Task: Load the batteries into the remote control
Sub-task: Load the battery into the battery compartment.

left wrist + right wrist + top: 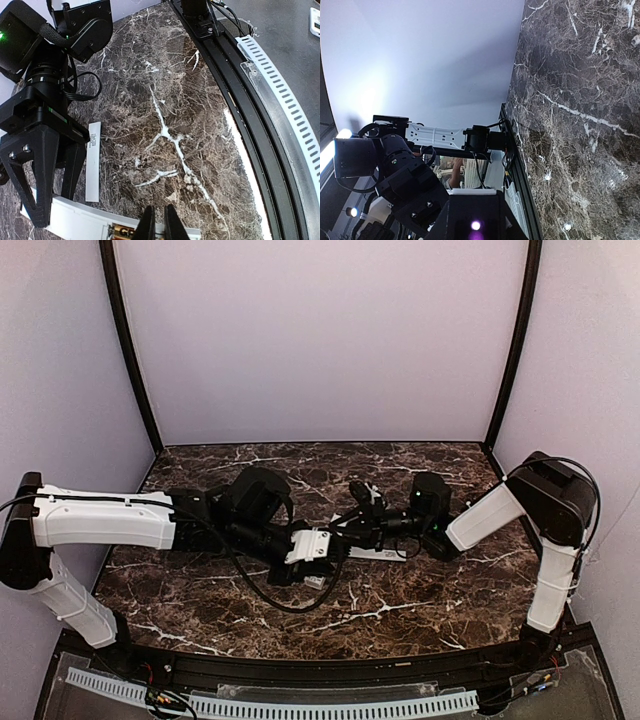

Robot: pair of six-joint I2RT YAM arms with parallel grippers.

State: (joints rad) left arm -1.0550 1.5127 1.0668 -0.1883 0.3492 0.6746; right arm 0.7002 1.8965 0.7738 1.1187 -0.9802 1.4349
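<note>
Battery [122, 232] lies in the recess of the remote control [80, 220], just beside the left gripper [160, 212], whose fingers are closed on nothing. The right gripper [54, 210] clamps the remote control.

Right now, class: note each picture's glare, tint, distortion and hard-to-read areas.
Top external: even light, violet-tinted walls; black arms merge with the dark marble table. Left wrist: sharp, battery label readable in the remote control, rail bowed by lens, glare streak beside it. Right wrist: turned sideways, purple flare spot.
</note>
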